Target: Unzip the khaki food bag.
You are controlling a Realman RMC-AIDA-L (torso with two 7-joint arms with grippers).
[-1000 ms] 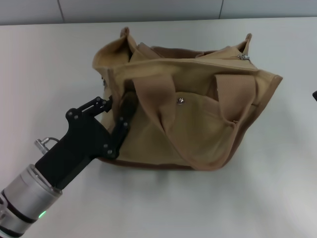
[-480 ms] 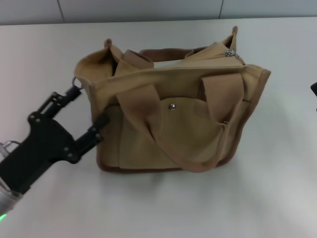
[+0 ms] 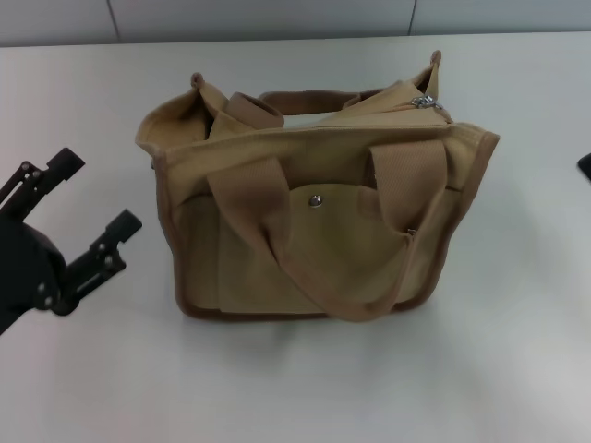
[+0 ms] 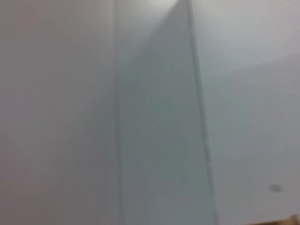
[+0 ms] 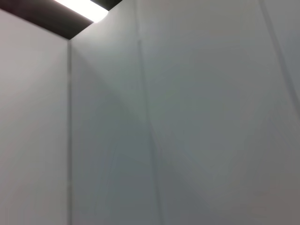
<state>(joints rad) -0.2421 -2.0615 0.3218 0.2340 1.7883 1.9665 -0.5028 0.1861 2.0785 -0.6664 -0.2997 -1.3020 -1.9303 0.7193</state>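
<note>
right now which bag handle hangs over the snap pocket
The near handle, draped down the bag's front around the snap; the far handle sits behind the top.

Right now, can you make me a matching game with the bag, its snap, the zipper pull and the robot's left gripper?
Things:
1. bag
2. snap
3. zipper pull
4. left gripper

Descriptions:
A. open, holding nothing, on the bag's left
B. tan, standing on the white table
C. silver, on the front pocket
D. silver, at the top right end of the bag

Pairs: 1-B, 2-C, 3-D, 4-A
</note>
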